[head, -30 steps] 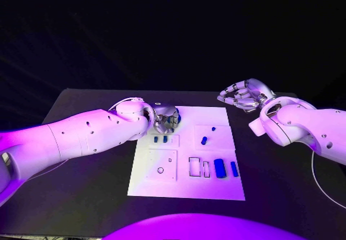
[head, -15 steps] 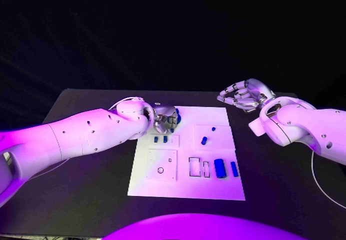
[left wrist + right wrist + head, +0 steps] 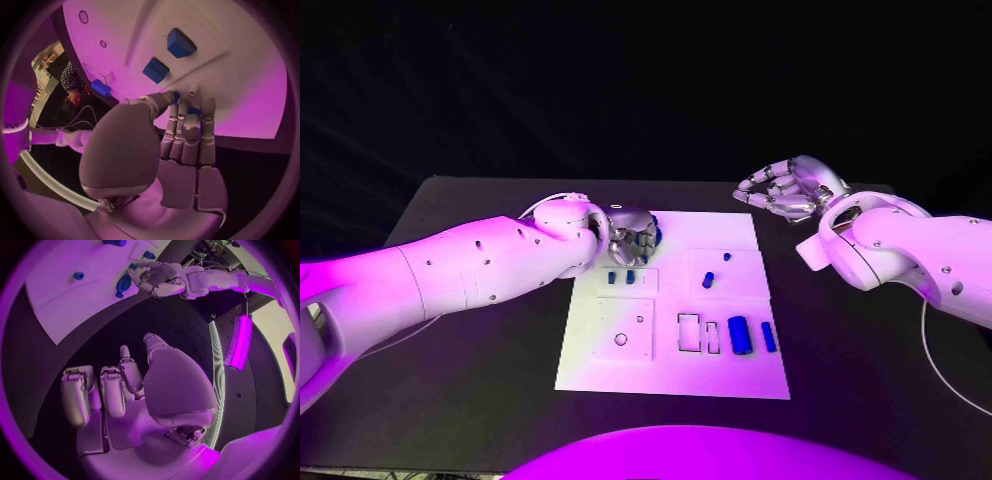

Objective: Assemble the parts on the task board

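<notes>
The left wrist view shows what the head view hides: the left robot hand (image 3: 181, 135) has its fingertips (image 3: 208, 105) part open at the task board (image 3: 250, 100), around a small blue part (image 3: 194, 111) not yet gripped; two blue blocks (image 3: 180, 42) stand just beyond.

In the head view the task board (image 3: 668, 370) lies mid-tabletop (image 3: 473, 400). A blue peg (image 3: 708, 280) stands in its centre panel, and two blue bars (image 3: 740, 336) lie in recesses toward 4 o'clock.

The left robot hand (image 3: 633, 238) reaches to the board's 11 o'clock corner. The right robot hand (image 3: 788, 190) hovers off the board at 1 o'clock, fingers curled in, holding nothing.
</notes>
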Robot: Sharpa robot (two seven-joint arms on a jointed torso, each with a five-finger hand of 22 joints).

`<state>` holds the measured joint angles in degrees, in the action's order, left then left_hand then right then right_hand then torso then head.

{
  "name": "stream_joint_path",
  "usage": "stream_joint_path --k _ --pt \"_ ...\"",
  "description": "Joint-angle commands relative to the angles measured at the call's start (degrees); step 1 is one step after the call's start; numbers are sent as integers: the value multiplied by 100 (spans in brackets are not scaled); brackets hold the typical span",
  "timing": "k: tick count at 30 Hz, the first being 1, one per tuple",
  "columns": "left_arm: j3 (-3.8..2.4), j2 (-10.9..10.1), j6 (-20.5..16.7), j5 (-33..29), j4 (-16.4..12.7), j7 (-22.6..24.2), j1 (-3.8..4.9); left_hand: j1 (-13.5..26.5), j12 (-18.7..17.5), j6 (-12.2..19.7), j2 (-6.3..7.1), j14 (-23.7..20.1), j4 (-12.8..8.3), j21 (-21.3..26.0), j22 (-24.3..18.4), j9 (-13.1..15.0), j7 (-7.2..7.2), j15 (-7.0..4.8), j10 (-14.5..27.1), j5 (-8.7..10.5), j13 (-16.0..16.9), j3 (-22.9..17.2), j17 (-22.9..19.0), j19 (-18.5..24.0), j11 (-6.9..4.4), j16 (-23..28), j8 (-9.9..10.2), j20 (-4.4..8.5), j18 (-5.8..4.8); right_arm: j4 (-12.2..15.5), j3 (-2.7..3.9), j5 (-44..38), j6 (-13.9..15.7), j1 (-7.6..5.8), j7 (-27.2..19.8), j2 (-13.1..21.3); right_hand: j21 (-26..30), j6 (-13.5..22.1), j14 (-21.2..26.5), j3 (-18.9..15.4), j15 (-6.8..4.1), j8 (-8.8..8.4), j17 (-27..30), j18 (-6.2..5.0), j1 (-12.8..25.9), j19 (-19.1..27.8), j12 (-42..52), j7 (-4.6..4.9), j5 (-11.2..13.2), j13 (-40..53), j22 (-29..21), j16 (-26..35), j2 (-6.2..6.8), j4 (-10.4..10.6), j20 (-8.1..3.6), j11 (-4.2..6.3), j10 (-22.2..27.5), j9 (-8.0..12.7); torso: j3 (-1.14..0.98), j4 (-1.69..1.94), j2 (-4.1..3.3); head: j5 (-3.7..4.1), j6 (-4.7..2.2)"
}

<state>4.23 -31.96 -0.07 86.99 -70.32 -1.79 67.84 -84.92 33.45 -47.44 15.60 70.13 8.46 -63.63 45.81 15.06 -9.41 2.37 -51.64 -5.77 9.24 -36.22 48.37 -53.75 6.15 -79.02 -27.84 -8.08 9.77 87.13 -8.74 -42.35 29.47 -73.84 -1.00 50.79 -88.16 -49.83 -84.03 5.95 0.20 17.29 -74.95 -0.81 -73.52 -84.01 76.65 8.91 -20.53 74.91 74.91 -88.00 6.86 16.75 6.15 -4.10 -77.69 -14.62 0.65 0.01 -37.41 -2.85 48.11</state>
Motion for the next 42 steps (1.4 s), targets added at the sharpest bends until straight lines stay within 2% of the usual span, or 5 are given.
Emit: stream_joint_path --k 1,15,28,35,42 --pt "9 15 155 -60 -22 24 -11 48 -12 -27 -9 37 -1 -25 6 -7 8 -2 -38 22 -8 -23 6 -39 -2 -20 38 -3 17 -3 0 -21 -35 5 -75 -7 13 23 -465 21 -41 31 -948 30 -43 -513 2 -6 -33 73 1395 19 -24 -20 -47 5 -2 8 -1 -1 5 -2 8" --pt "12 13 193 -31 -30 -37 -13 18 73 -469 -231 480 -320 -446 549 42 113 -139 -520 28 48 -157 667 -391 -162 -340 -27 101 -72 -8 0 -21 -42 13 -76 -13 13 23 -465 21 -41 31 -948 30 -43 -513 2 -6 -33 73 1395 19 -24 -20 -47 5 -2 8 3 -2 5 5 4" --pt "6 -51 -260 -49 -89 53 -52 68 32 -646 -314 687 -518 -681 822 63 138 -185 -662 21 91 -243 965 -563 -200 -460 44 156 -118 -11 0 -21 -42 18 -83 -17 14 20 -466 24 -42 34 -948 30 -42 -513 9 -8 -35 79 1395 19 -28 -20 -48 6 -10 7 5 -5 7 12 -26" --pt "-63 -183 -349 -232 -248 70 -70 104 3 -655 -312 696 -525 -694 833 62 134 -182 -666 24 90 -250 964 -566 -195 -463 67 158 -119 -7 1 -21 -43 21 -88 -15 14 20 -466 24 -42 34 -948 30 -42 -513 9 -8 -35 79 1395 19 -28 -20 -48 6 -10 7 4 3 9 13 -42" --pt "-244 -468 -395 -440 -544 -41 -74 161 -36 -669 -298 706 -527 -699 834 63 131 -176 -674 27 88 -251 963 -559 -190 -465 96 158 -119 1 1 -22 -37 22 -84 0 14 20 -466 24 -42 34 -948 30 -42 -513 9 -8 -35 79 1395 19 -28 -20 -48 6 -10 7 -10 17 22 0 -66"
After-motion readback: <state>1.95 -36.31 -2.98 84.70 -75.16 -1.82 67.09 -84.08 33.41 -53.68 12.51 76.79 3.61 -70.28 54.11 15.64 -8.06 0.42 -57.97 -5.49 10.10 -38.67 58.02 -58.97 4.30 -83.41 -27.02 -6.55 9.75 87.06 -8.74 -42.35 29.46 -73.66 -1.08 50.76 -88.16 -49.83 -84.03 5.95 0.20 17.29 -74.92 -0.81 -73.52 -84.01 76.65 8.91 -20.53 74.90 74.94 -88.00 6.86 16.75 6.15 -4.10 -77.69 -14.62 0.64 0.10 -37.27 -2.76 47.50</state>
